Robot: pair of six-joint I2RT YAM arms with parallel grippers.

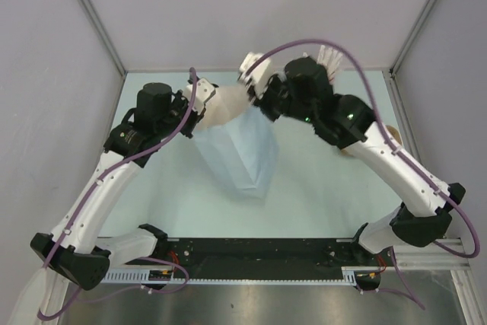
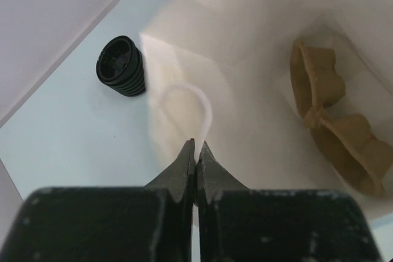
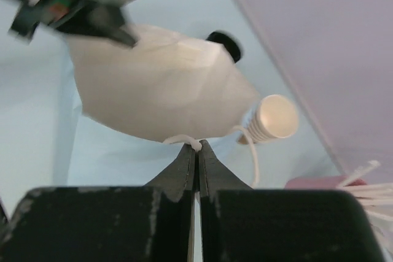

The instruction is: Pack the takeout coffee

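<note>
**Bag held at both handles, centre of the table**

We see the left jaws closed on one loop handle of the white bag, and the right jaws closed on the opposite handle. A lid stack sits just beside the bag's left edge. Bare table lies at lower right. We cannot tell where the takeout coffee stands.

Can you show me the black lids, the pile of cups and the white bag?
black lids (image 2: 121, 65): left wrist view, on the top lid of the stack.
pile of cups (image 3: 274, 116): right wrist view, in the top cup's open mouth.
white bag (image 3: 159, 90): right wrist view, on its broad side.
</note>
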